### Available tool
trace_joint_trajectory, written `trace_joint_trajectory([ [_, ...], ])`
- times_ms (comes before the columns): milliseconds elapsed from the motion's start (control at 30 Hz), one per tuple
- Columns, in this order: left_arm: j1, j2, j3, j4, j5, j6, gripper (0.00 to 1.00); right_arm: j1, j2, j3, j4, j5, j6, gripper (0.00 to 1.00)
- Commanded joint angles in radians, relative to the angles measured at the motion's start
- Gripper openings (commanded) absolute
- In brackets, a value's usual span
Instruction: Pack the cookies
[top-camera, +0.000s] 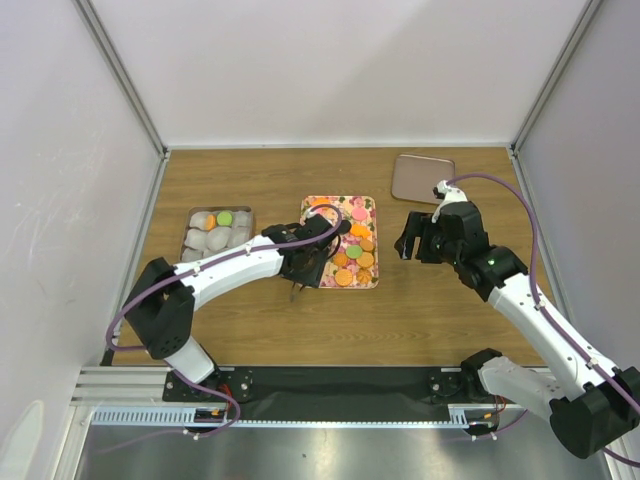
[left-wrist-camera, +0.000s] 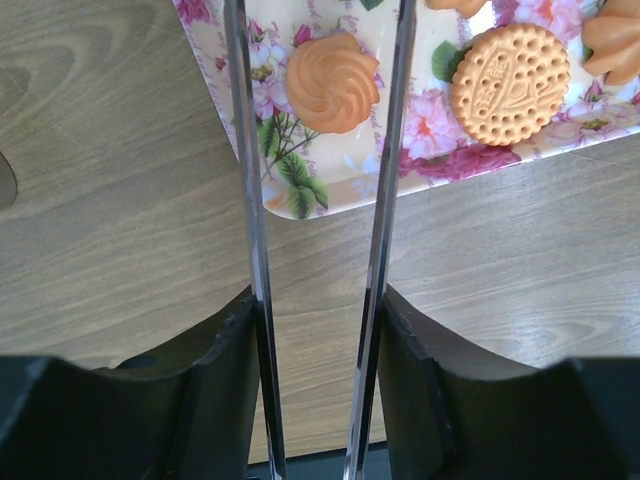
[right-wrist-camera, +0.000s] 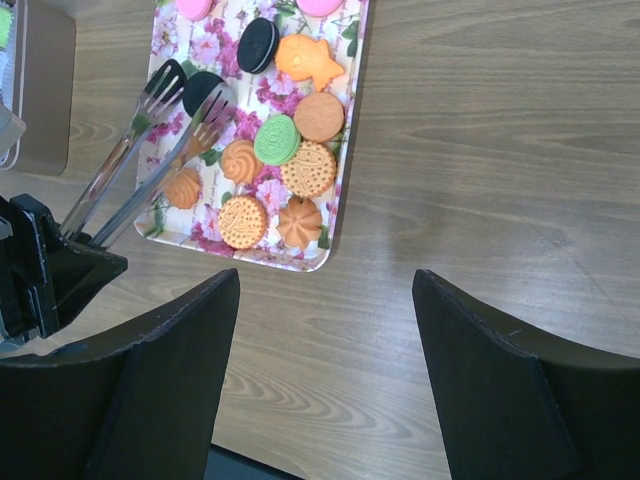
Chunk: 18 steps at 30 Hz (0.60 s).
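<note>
The cookies (top-camera: 355, 250) lie on a flowered tray (top-camera: 312, 203), in orange, green, pink and black. My left gripper (top-camera: 305, 262) is shut on a pair of metal tongs (right-wrist-camera: 130, 180). The tongs' forked tips hover over the tray's left side. In the left wrist view the tongs' arms (left-wrist-camera: 385, 250) run either side of an orange swirl cookie (left-wrist-camera: 333, 83), apart from it, and a round biscuit (left-wrist-camera: 510, 83) lies to its right. My right gripper (top-camera: 415, 243) stands open and empty above the bare table, right of the tray (right-wrist-camera: 300, 262).
A metal box (top-camera: 187, 240) of white paper cups sits left of the tray, with an orange and a green cookie (top-camera: 225, 218) in it. A flat brown lid (top-camera: 422, 178) lies at the back right. White walls close the table's sides.
</note>
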Motion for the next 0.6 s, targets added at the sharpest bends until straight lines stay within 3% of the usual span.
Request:
trace_joint_trajectory([
  [0,-0.007,0.003,0.045,0.008,-0.025,-0.011,0.49,-0.007,-0.022,0.001,0.002,0.007,-0.01,0.76],
  [200,-0.007,-0.005,0.048,0.005,-0.027,-0.005,0.39,-0.009,-0.015,0.001,0.009,-0.004,-0.008,0.76],
  [567,-0.007,-0.097,0.109,-0.028,-0.051,0.012,0.37,-0.012,-0.018,0.024,-0.015,0.004,-0.021,0.76],
])
